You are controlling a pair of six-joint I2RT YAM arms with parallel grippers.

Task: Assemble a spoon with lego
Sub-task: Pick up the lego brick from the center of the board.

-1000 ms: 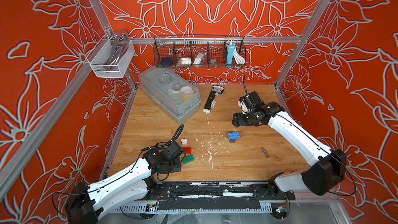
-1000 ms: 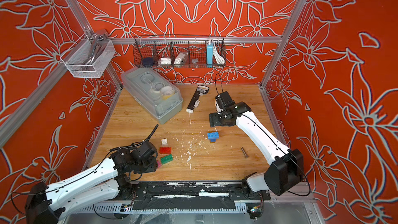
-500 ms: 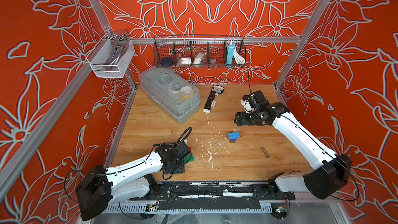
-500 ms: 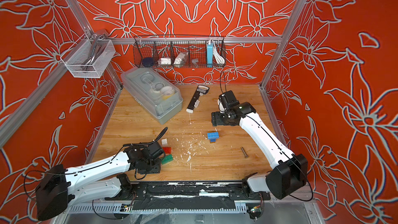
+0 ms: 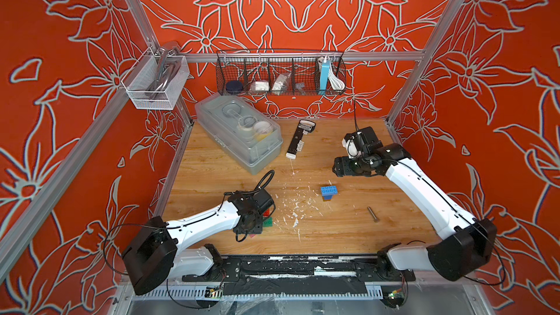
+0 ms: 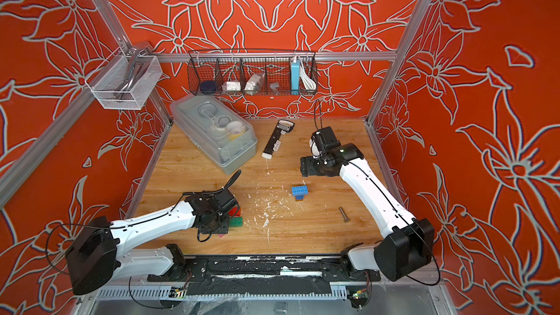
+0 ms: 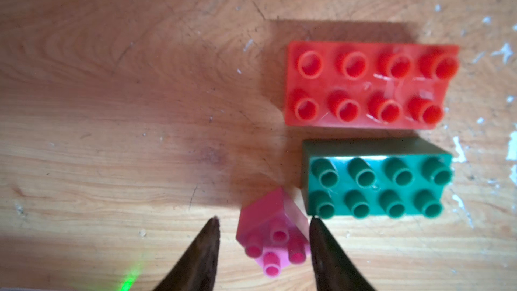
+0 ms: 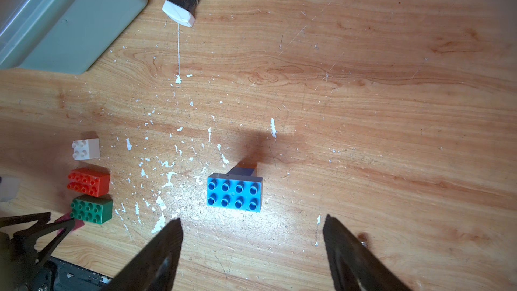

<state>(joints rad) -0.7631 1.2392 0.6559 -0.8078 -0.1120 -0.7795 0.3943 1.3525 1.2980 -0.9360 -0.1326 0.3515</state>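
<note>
Since one second ago my left arm has reached further over the table, so my left gripper (image 7: 263,218) is now above the loose bricks and no more beside them, and my right arm has drawn back a little from the blue stack. My left gripper is about half open and stands around the pink brick (image 7: 272,230). One finger (image 7: 324,247) touches a corner of this brick and is right at the corner of the green brick (image 7: 377,188). The other finger (image 7: 201,250) is apart from it by a small gap, so I do not grip it. The pink brick sits on the wooden table (image 5: 333,237), studs up and turned cornerwise, at 7 o'clock of the green brick. The red brick (image 7: 366,85) lies just beside the green one, at its 12 o'clock, with a narrow gap between them. The white brick (image 8: 85,149) is at 12 o'clock of the red one. This group is at 8 o'clock of the table. The light blue brick (image 5: 329,190) stands at 3 o'clock from the middle of the table, on top of a darker stem piece (image 8: 242,169), blue-grey with a bit of brown; only this much of the spoon is joined. My right gripper (image 8: 251,218) hangs at 1 o'clock of this stack, spread wide and empty. A metal bolt (image 5: 372,214) lies at 4 o'clock of the stack.
</note>
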